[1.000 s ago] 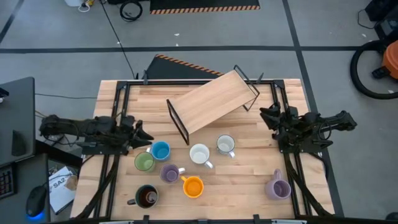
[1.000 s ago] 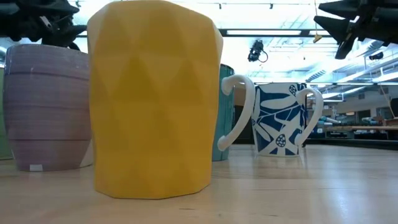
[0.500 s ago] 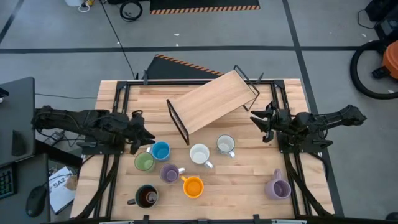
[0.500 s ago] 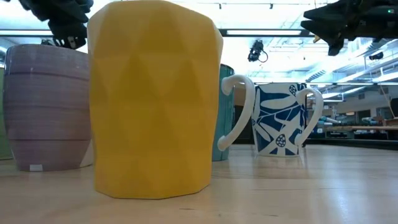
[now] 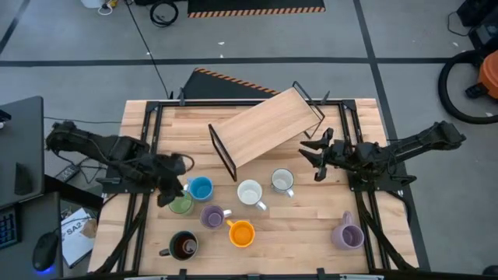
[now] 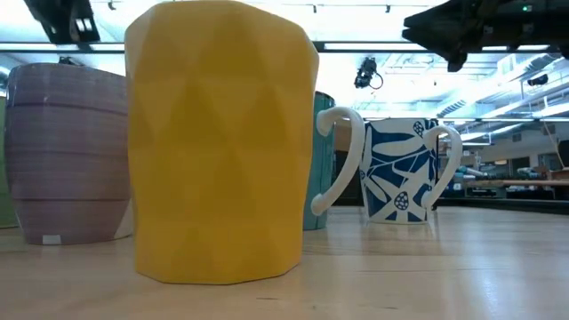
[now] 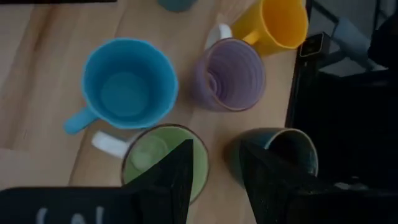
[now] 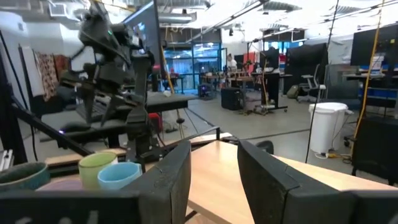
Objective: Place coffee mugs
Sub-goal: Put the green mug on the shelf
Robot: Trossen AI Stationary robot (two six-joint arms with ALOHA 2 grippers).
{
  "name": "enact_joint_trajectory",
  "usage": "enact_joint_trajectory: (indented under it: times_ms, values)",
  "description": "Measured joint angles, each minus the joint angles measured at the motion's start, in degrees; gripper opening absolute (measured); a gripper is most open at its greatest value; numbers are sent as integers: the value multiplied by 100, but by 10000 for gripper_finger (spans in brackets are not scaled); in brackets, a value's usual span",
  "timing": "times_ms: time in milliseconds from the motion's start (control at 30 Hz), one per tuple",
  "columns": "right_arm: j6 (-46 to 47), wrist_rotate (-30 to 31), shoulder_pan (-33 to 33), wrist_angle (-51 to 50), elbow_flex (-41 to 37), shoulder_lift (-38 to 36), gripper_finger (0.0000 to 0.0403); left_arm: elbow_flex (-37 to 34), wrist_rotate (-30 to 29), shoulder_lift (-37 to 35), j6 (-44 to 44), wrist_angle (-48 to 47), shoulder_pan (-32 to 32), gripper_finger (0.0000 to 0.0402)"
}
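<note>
The left gripper [image 5: 173, 194] hangs above the green mug [image 5: 180, 204], just beside the blue mug [image 5: 201, 189]; in its wrist view the two dark fingers [image 7: 177, 180] stand apart with a gap between them and nothing held, pointing down over the green mug's rim. The right gripper [image 5: 311, 152] reaches toward the table's middle, near the lower edge of the tilted wooden shelf rack [image 5: 264, 128] and above the patterned white mug [image 5: 282, 181]; its fingers [image 8: 168, 177] are also spread with nothing between them. The mugs sit in a loose cluster on the wooden table [image 5: 311, 225]: blue and green at the left, a lavender mug [image 5: 212, 217] and an orange-yellow mug [image 5: 241, 233] just below them, a dark mug with brown inside [image 5: 184, 246] near the front edge, a plain white mug [image 5: 250, 193] in the middle, and a second lavender mug [image 5: 348, 233] well apart at the right. From table height the faceted yellow mug [image 6: 222, 142] fills the foreground, a ribbed lavender one [image 6: 67, 151] beside it — the white mug with a blue leaf pattern [image 6: 400, 169] stands farther back. No brand or lettering can be read on any mug.
</note>
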Motion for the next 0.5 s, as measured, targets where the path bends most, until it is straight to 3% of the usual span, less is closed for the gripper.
enact_joint_trajectory:
  times_ms: [200, 500]
  values:
    - [-199, -1, 120, 761, 22, 779, 138, 889, -716, 686, -307, -931, -874, 137]
    - [-726, 3, 185, 1588, 37, 1128, 138, 1557, -781, 1951, -975, -1778, -1638, 137]
